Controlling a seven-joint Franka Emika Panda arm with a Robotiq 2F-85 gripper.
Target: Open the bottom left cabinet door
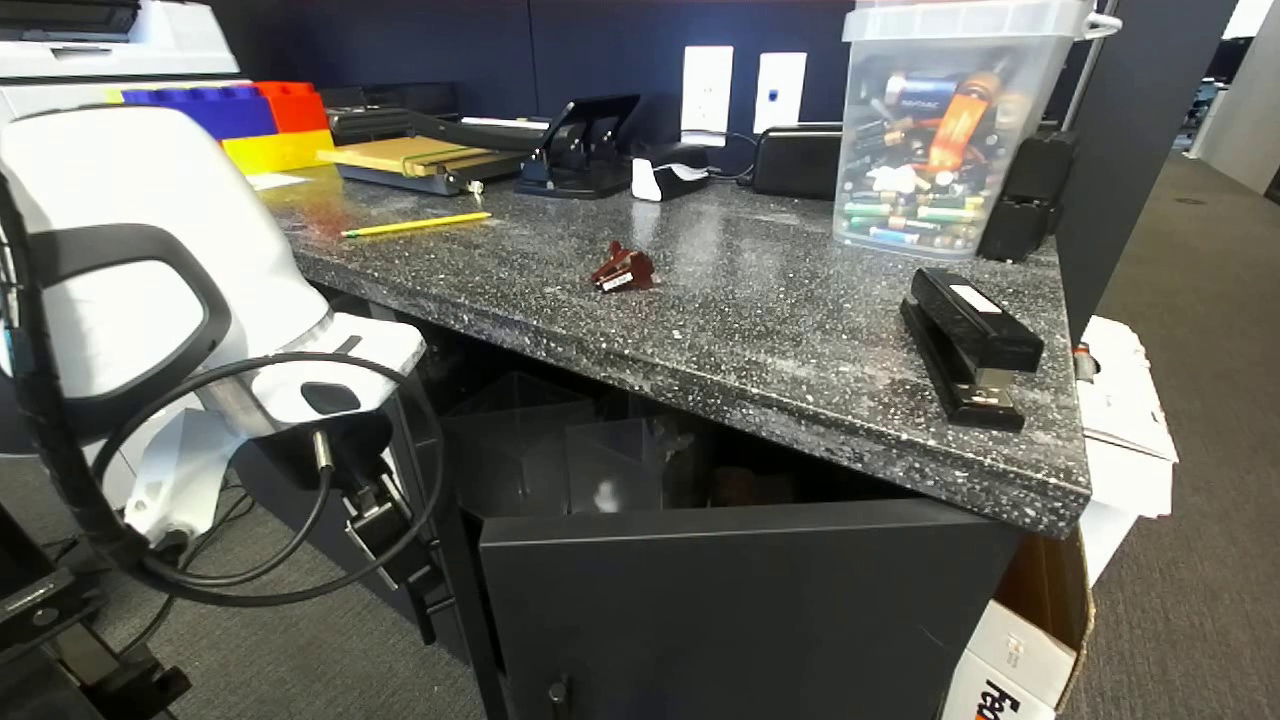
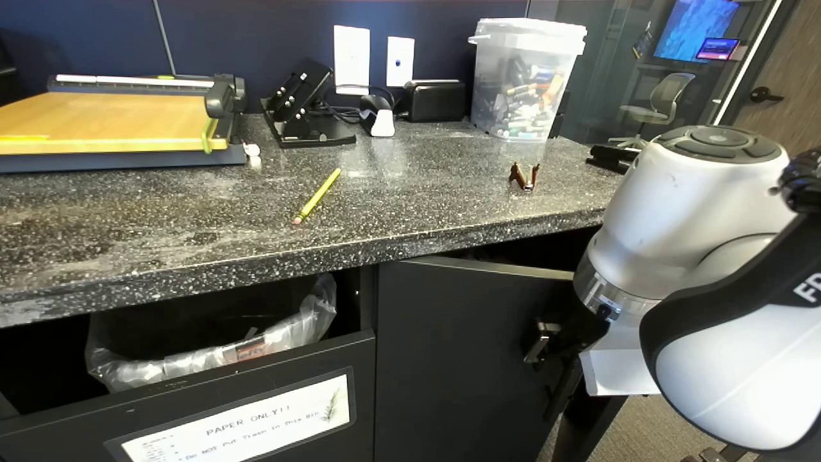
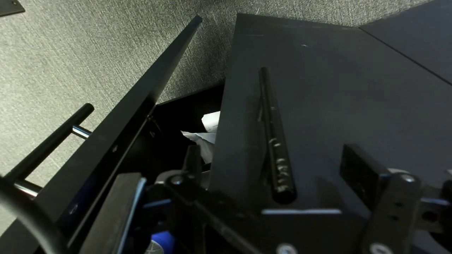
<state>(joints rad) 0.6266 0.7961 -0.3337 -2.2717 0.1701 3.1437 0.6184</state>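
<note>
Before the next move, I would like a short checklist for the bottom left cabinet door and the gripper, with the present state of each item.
1. Left cabinet door ajar: ok, its top edge angles out from the countertop.
2. Opened wide: not ok, only partly swung out.
3. Gripper open: ok, it is spread wide.
4. Door handle ungripped: ok, gaps show on either side in the wrist view.
5. Black cable clear of the right door: cannot tell, depth is unclear.
</note>
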